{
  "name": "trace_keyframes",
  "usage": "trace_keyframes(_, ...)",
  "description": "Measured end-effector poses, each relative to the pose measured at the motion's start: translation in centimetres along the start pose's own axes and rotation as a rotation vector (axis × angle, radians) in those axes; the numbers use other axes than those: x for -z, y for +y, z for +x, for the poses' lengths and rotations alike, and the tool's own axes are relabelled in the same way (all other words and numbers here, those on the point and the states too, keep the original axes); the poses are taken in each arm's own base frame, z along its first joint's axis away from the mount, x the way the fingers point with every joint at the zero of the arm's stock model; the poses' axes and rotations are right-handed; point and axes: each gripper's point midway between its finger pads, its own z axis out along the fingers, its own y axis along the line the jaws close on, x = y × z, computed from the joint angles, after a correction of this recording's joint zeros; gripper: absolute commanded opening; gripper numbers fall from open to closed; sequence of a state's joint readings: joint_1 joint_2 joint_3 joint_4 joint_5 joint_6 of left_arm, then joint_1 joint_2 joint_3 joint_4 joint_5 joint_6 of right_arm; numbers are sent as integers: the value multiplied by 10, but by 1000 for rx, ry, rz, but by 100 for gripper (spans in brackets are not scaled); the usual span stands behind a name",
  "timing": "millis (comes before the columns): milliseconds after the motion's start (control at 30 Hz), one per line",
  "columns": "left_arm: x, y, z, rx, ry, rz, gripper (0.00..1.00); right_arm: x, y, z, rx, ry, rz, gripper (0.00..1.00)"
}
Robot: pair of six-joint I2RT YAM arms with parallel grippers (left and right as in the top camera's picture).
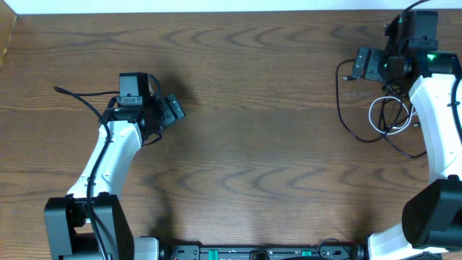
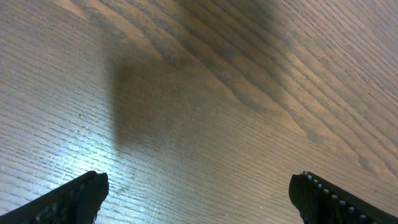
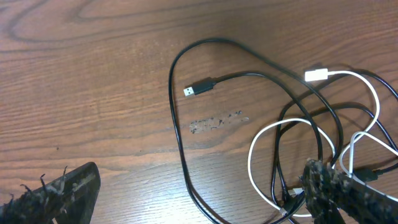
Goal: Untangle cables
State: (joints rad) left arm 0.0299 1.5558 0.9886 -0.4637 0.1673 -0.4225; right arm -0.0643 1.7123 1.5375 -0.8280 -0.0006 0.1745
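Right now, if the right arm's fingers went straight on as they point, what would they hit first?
Probably the tangled black cable and white cable, lying on the table directly ahead of the open fingers. Which strand comes first I cannot tell.

Wood-grain table (image 1: 245, 108), slight sheen

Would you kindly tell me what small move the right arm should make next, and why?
Probably lower the right gripper onto the black cable near its free plug and close. The jaws stand open and empty, and that plug lies clear of the loops where the white cable crosses the black one, so pulling there looks easiest.
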Motion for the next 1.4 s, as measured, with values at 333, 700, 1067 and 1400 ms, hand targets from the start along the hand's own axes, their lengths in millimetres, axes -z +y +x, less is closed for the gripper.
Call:
trace_keyframes(333,0,0,0,-1,0,0,98,0,0,0,0,0,0,99)
trace_keyframes(700,0,1,1,0,5,-3,98,0,0,0,0,0,0,99)
trace_keyframes(1067,36,-9,-8,-43,-86,44,98,0,0,0,0,0,0,99)
trace_keyframes(1400,32,-19,-16,-243,-335,162,98,0,0,0,0,1,1,99)
